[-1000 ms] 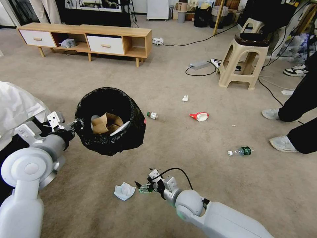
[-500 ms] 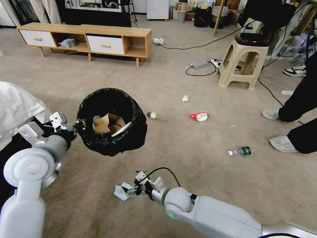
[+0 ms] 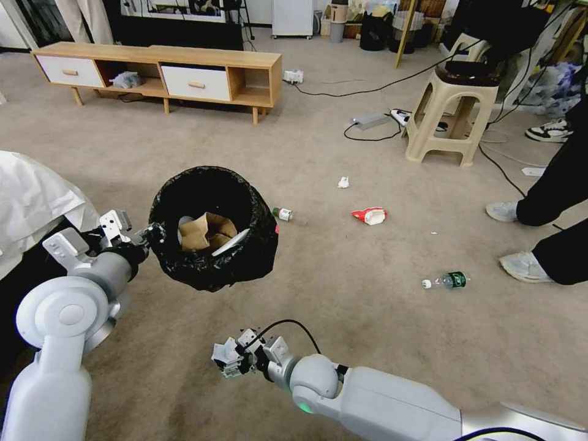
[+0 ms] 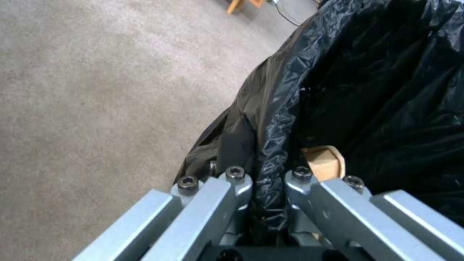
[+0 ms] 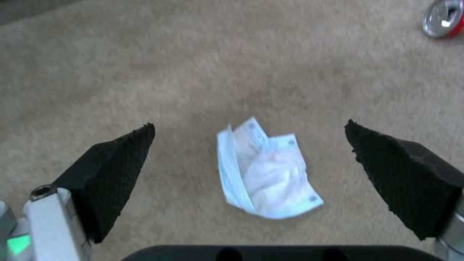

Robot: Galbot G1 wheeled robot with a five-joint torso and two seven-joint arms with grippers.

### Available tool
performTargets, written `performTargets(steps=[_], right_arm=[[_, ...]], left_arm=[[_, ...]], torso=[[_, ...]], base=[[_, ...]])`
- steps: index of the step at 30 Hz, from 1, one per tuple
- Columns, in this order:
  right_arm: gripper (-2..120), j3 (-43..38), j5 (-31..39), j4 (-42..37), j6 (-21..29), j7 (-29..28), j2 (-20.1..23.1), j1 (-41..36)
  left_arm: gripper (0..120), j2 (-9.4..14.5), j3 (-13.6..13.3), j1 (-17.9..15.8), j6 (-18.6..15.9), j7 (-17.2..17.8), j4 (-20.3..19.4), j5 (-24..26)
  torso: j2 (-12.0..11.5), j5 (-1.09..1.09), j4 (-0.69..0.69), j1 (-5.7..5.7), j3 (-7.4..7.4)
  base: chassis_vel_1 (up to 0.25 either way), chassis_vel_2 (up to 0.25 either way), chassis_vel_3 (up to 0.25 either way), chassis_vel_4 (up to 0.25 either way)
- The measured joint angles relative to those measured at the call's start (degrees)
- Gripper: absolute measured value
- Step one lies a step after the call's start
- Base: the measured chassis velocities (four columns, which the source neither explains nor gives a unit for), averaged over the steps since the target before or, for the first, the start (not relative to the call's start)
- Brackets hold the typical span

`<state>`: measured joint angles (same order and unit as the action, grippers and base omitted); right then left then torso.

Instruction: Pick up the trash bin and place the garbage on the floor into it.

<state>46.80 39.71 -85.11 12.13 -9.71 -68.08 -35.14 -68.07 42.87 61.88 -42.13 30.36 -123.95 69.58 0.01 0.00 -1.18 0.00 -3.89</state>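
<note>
Head view: left tool [image 3: 149, 234] holds the bin [image 3: 213, 228] aloft by its rim; right tool [image 3: 228, 362] reaches low over the floor [image 3: 343, 257]. Left wrist: fingers [image 4: 227, 188] pinch the bag-lined rim. Right wrist: pads [image 5: 114, 165] spread wide around a white wad [image 5: 265, 179]; no readable writing.

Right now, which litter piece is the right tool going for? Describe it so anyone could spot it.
On the carpet just below the held trash bin, the open right tool hovers over a crumpled pale-blue and white face mask. Unlike the bottles and the red can, it is flat and soft.
</note>
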Motion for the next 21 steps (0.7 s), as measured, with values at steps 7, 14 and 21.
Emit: performTargets(steps=[7,14,21], right_arm=[[100,-0.42,-1.74,4.06,-1.98,1.26,-0.19,-0.45],[100,-0.59,-3.01,8.30,-3.24,2.40,-2.54,-0.37],[100,-0.04,-4.02,12.39,-4.05,3.61,-5.09,0.51]], left_arm=[[1,-0.01,0.21,0.52,0.00,-0.48,-0.18,-0.10],[1,-0.22,0.17,0.58,0.00,-0.66,-0.13,-0.36],[1,-0.36,-0.06,0.90,0.00,-0.91,-0.01,-0.76]], torso=[[0.00,-0.01,0.00,0.00,0.00],[0.00,0.00,0.00,0.00,0.00],[0.00,0.00,0.00,0.00,0.00]], base=[[0.000,0.000,0.000,0.000],[0.000,0.000,0.000,0.000],[0.000,0.000,0.000,0.000]])
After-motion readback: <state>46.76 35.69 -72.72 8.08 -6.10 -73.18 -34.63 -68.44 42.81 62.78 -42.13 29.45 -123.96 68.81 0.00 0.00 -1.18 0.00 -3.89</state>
